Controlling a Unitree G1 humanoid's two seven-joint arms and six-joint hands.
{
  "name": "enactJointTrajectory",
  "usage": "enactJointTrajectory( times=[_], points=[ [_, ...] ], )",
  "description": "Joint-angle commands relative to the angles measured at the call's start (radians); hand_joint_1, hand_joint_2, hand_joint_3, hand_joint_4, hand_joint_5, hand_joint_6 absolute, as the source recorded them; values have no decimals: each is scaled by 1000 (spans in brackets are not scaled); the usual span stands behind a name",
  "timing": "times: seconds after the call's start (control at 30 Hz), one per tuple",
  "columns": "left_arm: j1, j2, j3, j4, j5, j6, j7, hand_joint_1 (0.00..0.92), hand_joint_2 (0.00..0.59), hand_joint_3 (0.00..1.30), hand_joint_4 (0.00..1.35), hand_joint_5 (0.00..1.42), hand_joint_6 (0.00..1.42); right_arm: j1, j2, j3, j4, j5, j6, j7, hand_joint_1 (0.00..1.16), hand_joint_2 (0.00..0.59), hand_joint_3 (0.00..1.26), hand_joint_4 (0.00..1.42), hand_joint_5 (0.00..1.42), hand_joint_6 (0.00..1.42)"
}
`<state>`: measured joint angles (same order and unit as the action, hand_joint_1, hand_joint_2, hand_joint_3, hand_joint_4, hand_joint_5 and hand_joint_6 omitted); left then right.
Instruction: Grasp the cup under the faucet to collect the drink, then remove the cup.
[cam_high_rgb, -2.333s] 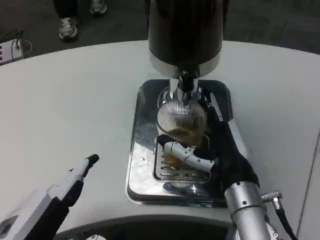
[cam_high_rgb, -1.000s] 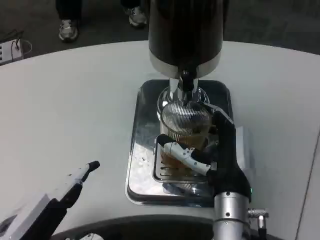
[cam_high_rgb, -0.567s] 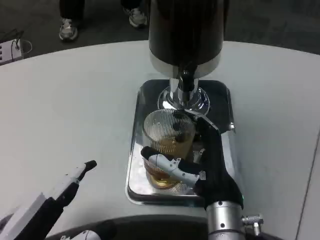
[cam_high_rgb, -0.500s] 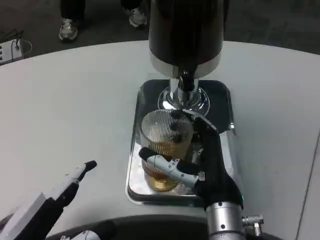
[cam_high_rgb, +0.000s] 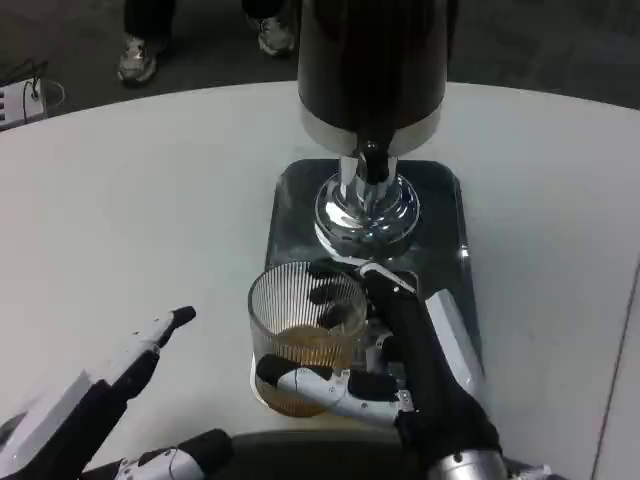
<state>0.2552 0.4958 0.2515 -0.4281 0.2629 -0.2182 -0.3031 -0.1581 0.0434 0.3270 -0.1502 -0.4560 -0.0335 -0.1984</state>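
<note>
The right hand (cam_high_rgb: 400, 370) grasps the ribbed clear glass cup (cam_high_rgb: 300, 335), part-filled with amber drink, at the shiny metal drip tray's (cam_high_rgb: 440, 200) seven o'clock corner, at six o'clock from the black-and-chrome dispenser's faucet (cam_high_rgb: 370, 160). The left hand (cam_high_rgb: 110, 385) hovers released at the cup's nine o'clock, fingers extended, over the white table (cam_high_rgb: 150, 200).

Two sneakers (cam_high_rgb: 137, 60) stand on dark floor beyond the table (cam_high_rgb: 150, 220).

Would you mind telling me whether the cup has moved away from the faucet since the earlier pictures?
Yes. The cup, held by the right hand, has come toward the robot and slightly left, away from the faucet and off the tray's front edge.
</note>
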Motion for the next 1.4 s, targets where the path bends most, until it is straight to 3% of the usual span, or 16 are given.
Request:
enactJointTrajectory(
  times=[0.03, 0.27, 0.37, 0.53, 0.7, 1.13, 1.4],
  points=[
    [-28, 28, -13, 20, 0, -42, -6, 0, 47, 56, 0, 0, 89, 67, -25, -10, -175, 36, 5, 72, 958, 234, 1142, 1376, 1424, 1424],
    [-58, 60, -35, 19, 8, -85, -13, 0, 47, 56, 0, 0, 89, 95, -102, -89, -359, 101, 41, 208, 960, 235, 1142, 1381, 1424, 1424],
    [-49, 68, -40, -4, 12, -99, -16, 0, 48, 54, 0, 0, 86, 110, -152, -135, -423, 133, 41, 265, 962, 231, 1142, 1381, 1424, 1424],
    [-26, 65, -41, -46, 20, -106, -15, 0, 48, 39, 0, 0, 77, 169, -226, -214, -517, 187, 41, 334, 967, 225, 1142, 1380, 1424, 1424],
    [1, 54, -45, -90, 35, -98, -13, 0, 48, 28, 0, 0, 63, 232, -273, -288, -596, 241, 42, 383, 968, 224, 1142, 1380, 1424, 1424],
    [41, 24, -72, -207, 99, -53, -17, 0, 50, 0, 0, 0, 37, 371, -343, -423, -717, 356, 10, 463, 969, 217, 1142, 1380, 1424, 1424],
    [27, 31, -86, -242, 148, -27, -30, 0, 53, 0, 0, 0, 9, 399, -350, -445, -737, 382, -2, 473, 962, 215, 1142, 1380, 1424, 1424]
  ],
)
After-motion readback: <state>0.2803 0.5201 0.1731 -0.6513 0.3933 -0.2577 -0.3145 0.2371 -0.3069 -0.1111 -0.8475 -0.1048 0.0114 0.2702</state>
